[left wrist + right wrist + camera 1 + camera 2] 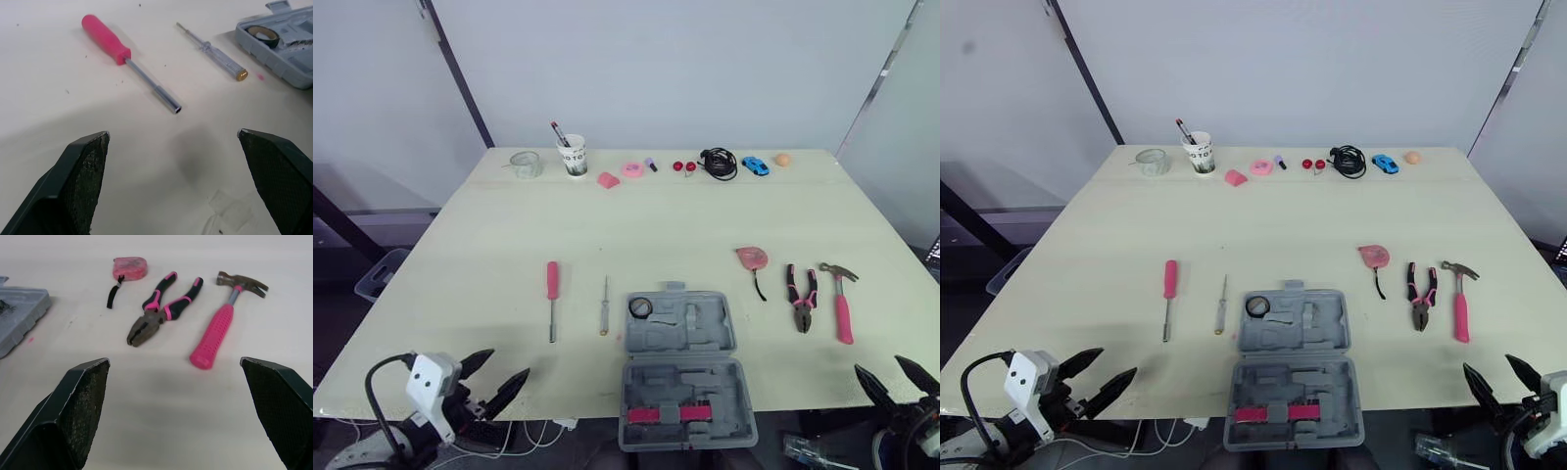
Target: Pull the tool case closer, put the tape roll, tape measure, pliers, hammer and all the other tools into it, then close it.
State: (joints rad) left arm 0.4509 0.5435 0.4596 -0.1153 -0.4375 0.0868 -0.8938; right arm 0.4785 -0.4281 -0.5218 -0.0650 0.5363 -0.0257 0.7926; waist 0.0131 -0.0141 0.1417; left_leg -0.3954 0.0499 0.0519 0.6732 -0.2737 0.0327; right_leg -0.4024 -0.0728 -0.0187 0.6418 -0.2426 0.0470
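Note:
The grey tool case (683, 362) lies open at the table's near edge, with a black tape roll (640, 307) in its far half and a pink insert in its near half. A pink tape measure (752, 258), pink-handled pliers (802, 297) and a pink hammer (842, 302) lie to its right. To the case's left are a pink screwdriver (552, 294) and a thin tester screwdriver (605, 305). My left gripper (495, 377) is open at the near left edge. Open too, my right gripper (899, 378) sits at the near right edge, short of the hammer.
Along the far edge stand a clear tape roll (525, 164), a paper cup with pens (572, 155), pink bits (631, 169), a black cable (719, 162), a blue toy car (755, 165) and an orange ball (782, 159). The table's middle (646, 230) is bare.

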